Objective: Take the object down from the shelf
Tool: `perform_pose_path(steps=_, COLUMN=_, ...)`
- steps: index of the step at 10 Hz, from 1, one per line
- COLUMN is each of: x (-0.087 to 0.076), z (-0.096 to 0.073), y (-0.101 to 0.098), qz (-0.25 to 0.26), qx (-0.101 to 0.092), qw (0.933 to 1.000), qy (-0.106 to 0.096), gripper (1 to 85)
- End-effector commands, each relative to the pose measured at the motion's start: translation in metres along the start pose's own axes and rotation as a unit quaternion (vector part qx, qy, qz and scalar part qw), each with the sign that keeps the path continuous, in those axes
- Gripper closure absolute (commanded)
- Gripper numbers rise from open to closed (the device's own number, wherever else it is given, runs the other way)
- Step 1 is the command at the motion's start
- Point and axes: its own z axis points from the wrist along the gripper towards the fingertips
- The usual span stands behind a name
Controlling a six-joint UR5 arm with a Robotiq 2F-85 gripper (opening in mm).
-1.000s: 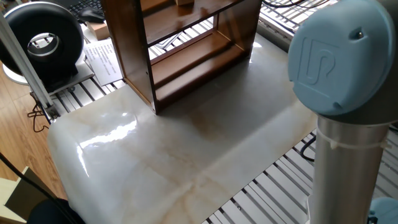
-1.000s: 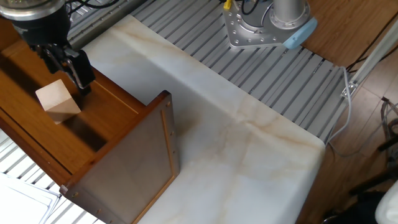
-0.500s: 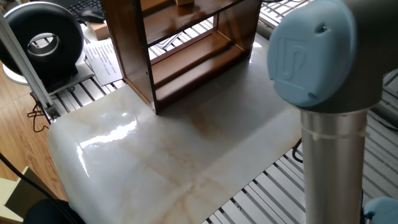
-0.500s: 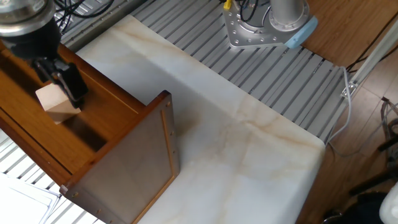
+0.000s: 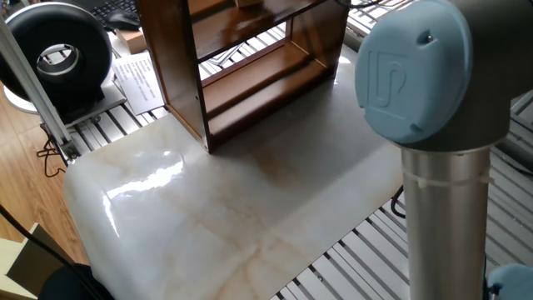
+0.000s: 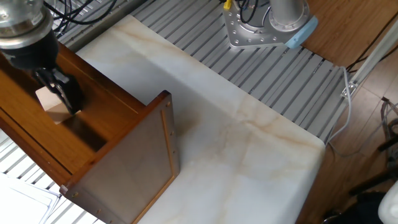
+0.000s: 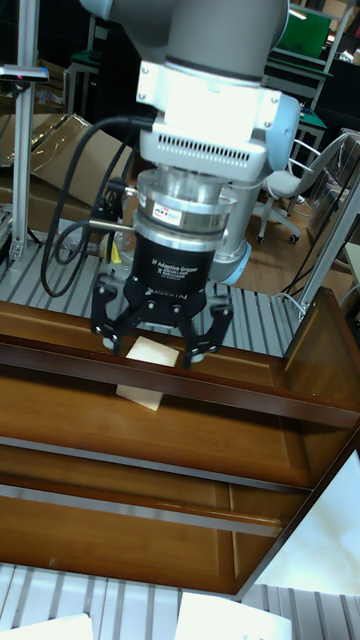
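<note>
While astride it: two jaws, one object (image 7: 146, 371), one shelf (image 7: 300, 400).

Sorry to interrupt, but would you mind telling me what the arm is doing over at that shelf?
It is reaching for a small tan block sitting on a board of the dark wooden shelf. The gripper is down around the block with its fingers open on either side; it does not look closed or lifted yet. The white table is where it would go.
</note>
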Motion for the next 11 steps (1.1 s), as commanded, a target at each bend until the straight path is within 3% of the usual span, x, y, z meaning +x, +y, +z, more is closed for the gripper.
perform_pose_path(steps=1, x=0.012, z=-0.005, y=-0.001, qz=0.009, qx=-0.001, qw=1.0, qy=-0.004, gripper=84.3)
perform_pose_path(steps=4, x=0.05, z=-0.044, y=0.009, qz=0.007, qx=-0.003, qw=1.0, qy=0.003, gripper=84.3)
perform_pose_path(steps=6, x=0.074, z=-0.058, y=0.023, qz=0.019, qx=-0.01, qw=0.9997, qy=-0.008, gripper=84.3)
perform_pose_path(steps=7, x=0.071, z=-0.058, y=0.025, qz=0.029, qx=-0.012, qw=0.9993, qy=-0.018, gripper=84.3)
perform_pose_path(steps=8, x=0.07, z=-0.058, y=0.017, qz=0.023, qx=0.003, qw=0.9995, qy=-0.019, gripper=84.3)
perform_pose_path(steps=9, x=0.084, z=-0.059, y=-0.002, qz=-0.005, qx=0.041, qw=0.9991, qy=0.007, gripper=84.3)
perform_pose_path(steps=10, x=0.091, z=-0.058, y=0.009, qz=-0.028, qx=0.018, qw=0.9992, qy=0.021, gripper=84.3)
perform_pose_path(steps=11, x=0.092, z=-0.058, y=0.023, qz=-0.047, qx=-0.009, qw=0.9986, qy=0.022, gripper=84.3)
